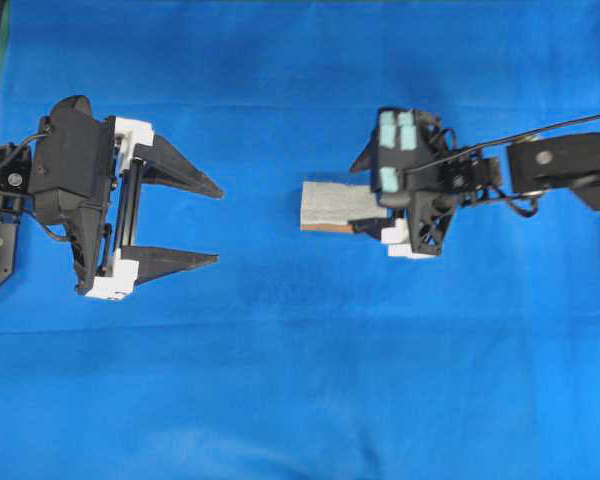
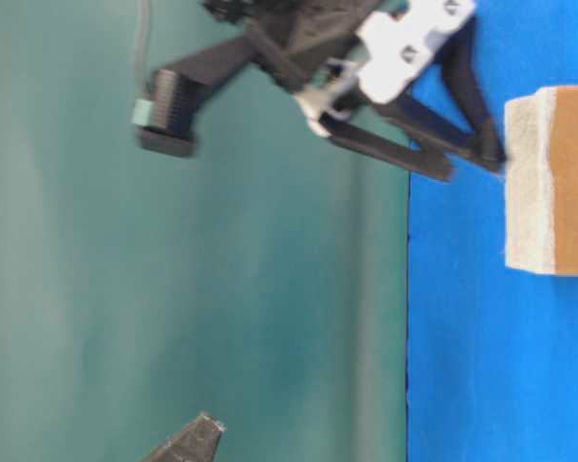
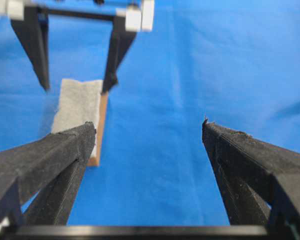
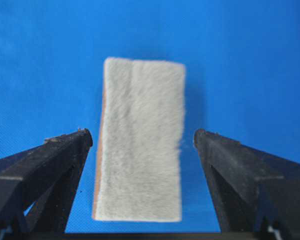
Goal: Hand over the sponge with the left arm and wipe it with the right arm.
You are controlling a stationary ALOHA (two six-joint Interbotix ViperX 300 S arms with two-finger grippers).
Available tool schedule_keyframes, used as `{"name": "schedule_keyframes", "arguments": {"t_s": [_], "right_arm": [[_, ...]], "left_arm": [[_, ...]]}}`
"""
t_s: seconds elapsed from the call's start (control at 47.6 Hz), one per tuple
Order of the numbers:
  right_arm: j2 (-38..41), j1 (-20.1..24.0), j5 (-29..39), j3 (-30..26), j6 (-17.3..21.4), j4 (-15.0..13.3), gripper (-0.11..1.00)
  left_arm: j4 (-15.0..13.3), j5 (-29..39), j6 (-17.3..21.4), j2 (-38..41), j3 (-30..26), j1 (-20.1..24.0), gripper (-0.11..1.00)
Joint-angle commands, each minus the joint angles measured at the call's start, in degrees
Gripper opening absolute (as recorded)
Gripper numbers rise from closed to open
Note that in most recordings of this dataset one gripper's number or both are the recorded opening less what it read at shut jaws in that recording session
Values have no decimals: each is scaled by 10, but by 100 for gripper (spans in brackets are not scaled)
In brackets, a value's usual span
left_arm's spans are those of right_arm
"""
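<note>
Plainly, the small soft rectangular sponge, whitish-grey and mottled on top over a thin tan-brown layer, lies flat on the blue cloth-covered table, grey face up, near the middle and a little toward the right arm's side. The right gripper, black and pointed with white end blocks and pale blue patches on its housing, hangs over the sponge's near end with its fingers spread wide; in its wrist view the fingers flank the pad on either side with blue cloth showing in both gaps, so nothing is clamped. That placement reads as either a release or a line-up to grasp across the short width; I cannot tell which. The left gripper, plain black with white end blocks, sits well apart on the other side, level and aimed at the sponge, its fingers also spread and empty, likely parked clear so the right arm has room to work. No brand, label or writing can be read on the sponge, the arms or the cloth.
</note>
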Motion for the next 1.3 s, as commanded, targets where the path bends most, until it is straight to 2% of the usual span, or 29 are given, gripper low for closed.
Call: {"name": "schedule_keyframes", "arguments": {"t_s": [0.0, 0.21, 0.294, 0.819, 1.071, 1.281], "right_arm": [[-57, 4, 22, -13, 0, 1, 74], [-152, 19, 63, -4, 0, 1, 74], [-175, 21, 59, 7, 1, 2, 74], [-187, 24, 16, 21, 6, 7, 74], [-287, 33, 29, 69, 16, 8, 74], [-413, 57, 83, 113, 19, 8, 74]], "left_arm": [[1, -5, 1, -2, -6, -3, 91], [1, -4, 1, -2, -6, -2, 91], [1, -4, 1, -2, -6, -2, 91], [1, -3, 0, -13, -5, 1, 91], [1, 8, 1, -73, 11, 1, 91], [2, 43, 2, -150, 33, 1, 91]]}}
